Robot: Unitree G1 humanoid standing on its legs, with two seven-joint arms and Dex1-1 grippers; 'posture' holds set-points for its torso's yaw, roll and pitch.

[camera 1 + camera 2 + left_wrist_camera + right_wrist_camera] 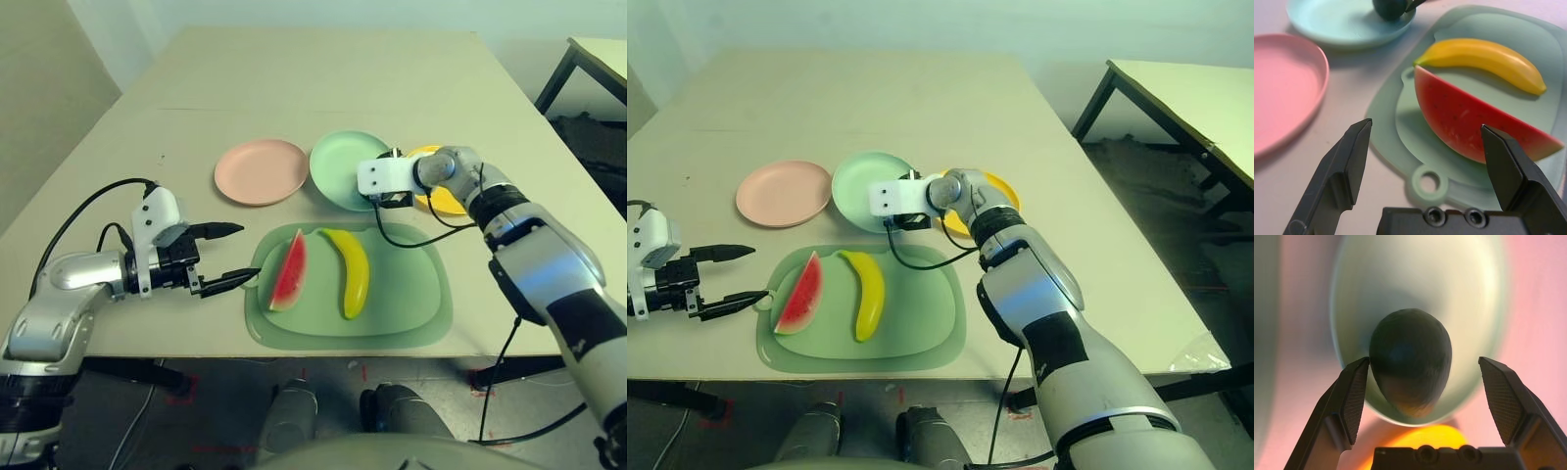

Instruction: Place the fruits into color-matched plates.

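Observation:
The red watermelon wedge (289, 271) and the yellow banana (351, 271) lie side by side on a large green mat (411, 294). My left gripper (230, 257) is open at the mat's left edge, pointing at the wedge, with nothing between its fingers. Behind the mat stand the pink plate (261, 171), the mint green plate (338, 162) and the yellow plate (446, 206), the last partly hidden by my right arm. The dark green avocado (1410, 360) rests on the mint plate. My right gripper (1423, 360) stands open around it, with a gap on one side.
The mat's ring tab (1426, 182) points toward my left gripper. A black cable (411, 240) from the right wrist loops over the mat's back edge. Bare tabletop lies beyond the plates, and a second table (1185, 88) stands to the right.

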